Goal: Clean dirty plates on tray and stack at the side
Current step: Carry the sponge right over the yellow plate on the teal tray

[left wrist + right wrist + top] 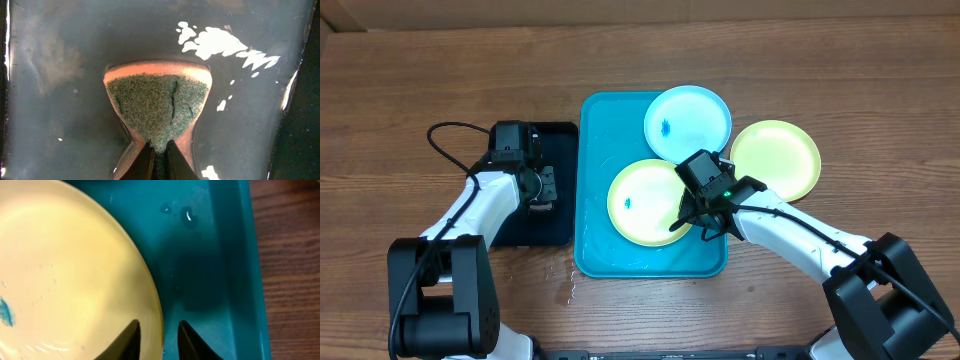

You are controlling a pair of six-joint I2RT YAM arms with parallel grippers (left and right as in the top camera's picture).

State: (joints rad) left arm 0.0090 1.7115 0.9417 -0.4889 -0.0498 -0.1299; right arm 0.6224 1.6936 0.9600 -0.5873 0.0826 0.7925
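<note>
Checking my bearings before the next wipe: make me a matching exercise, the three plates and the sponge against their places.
1 light blue plate
2 smudged yellow-green plate
3 unsmudged yellow-green plate
4 sponge

A on table, right of tray
B in left gripper, over black tray
C inside tray, rim straddled by right gripper
D tray's far right corner, over its rim

Pairs: 1-D, 2-C, 3-A, 4-B

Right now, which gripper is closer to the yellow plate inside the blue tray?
Right. The right gripper straddles the rim of the yellow plate, one finger on each side. The left gripper is over the black tray beside the blue tray, shut on a sponge.
</note>
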